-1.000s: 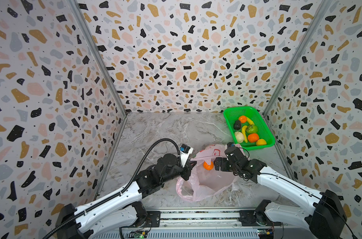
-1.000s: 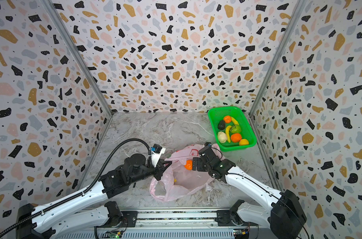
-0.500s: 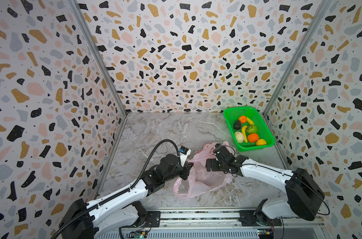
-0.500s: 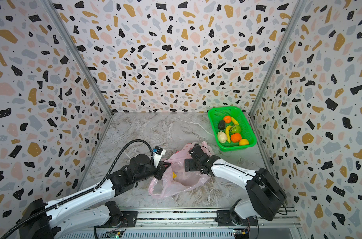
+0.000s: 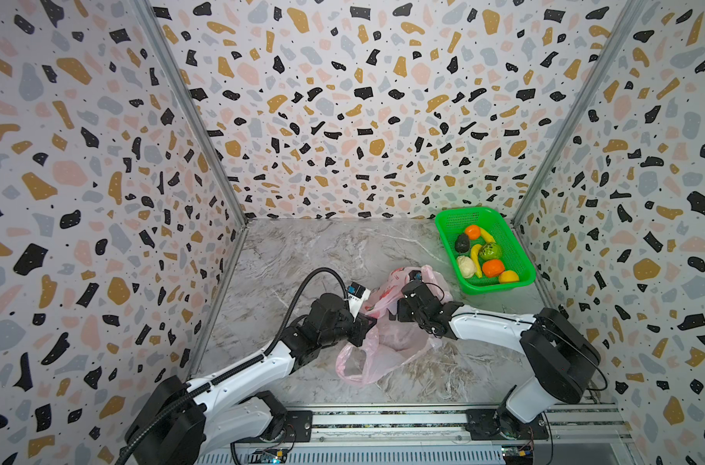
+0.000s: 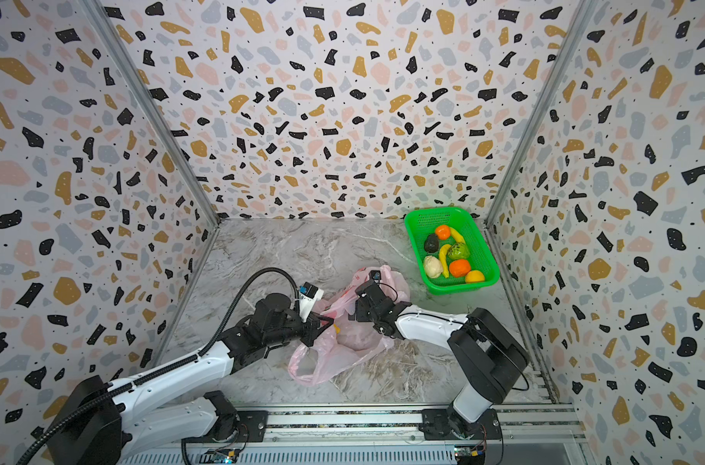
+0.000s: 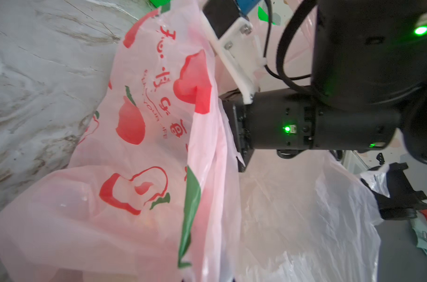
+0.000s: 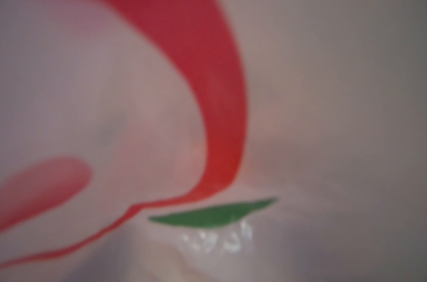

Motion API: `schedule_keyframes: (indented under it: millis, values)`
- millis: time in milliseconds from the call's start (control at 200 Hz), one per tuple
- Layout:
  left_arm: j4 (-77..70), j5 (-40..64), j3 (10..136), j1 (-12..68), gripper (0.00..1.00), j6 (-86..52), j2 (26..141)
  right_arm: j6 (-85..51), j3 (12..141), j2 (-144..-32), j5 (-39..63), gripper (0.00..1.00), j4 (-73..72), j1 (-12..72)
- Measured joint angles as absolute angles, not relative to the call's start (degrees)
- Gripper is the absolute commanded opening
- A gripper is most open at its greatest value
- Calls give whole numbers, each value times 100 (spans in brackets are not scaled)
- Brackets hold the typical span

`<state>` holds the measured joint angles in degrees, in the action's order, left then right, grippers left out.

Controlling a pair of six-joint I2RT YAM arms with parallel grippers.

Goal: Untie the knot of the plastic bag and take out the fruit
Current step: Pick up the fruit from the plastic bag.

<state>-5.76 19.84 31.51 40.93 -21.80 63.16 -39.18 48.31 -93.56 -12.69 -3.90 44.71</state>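
Plastic bag [image 5: 387,350] around right tool [image 5: 395,313]

plastic bag [image 5: 383,354]: pale pink, crumpled, mouth open | fruit [image 5: 493,267]: in grn basket [image 5: 461,220]

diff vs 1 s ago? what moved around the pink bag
The right gripper pushed toward the left arm, deeper into the mouth of the thin pale pink plastic bag; the orange tangerine seen there earlier is now hidden. No grasp or release visible. The left gripper stays shut on the bag's rim; the green mesh basket and its fruit are unchanged.
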Motion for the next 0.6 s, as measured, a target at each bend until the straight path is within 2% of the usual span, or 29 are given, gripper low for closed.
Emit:
schedule_keyframes:
  millis: [115, 190, 215, 300, 350, 601]
  values:
    - [-576, 2143, 3151, 4093, 0, -2167, 6346, -3959, 5137, -9915, -1271, 100, -447, 4403]
    - [-580, 2215, 3151, 4093, 0, -2167, 6353, -3964, 5430, -10315, -1275, 95, -429, 4362]
    - [-582, 2233, 3151, 4093, 0, -2169, 6353, -3951, 5502, -10427, -1293, 91, -451, 4351]
    - [-589, 2279, 3151, 4093, 0, -2167, 6355, -3966, 5564, -10541, -1347, 66, -576, 4344]
    - [-587, 2305, 3151, 4093, 0, -2167, 6355, -3975, 5553, -10541, -1345, 58, -600, 4338]
    - [-506, 2279, 3162, 4093, 0, -2163, 6333, -3933, 5417, -10440, -1308, 56, -648, 4348]
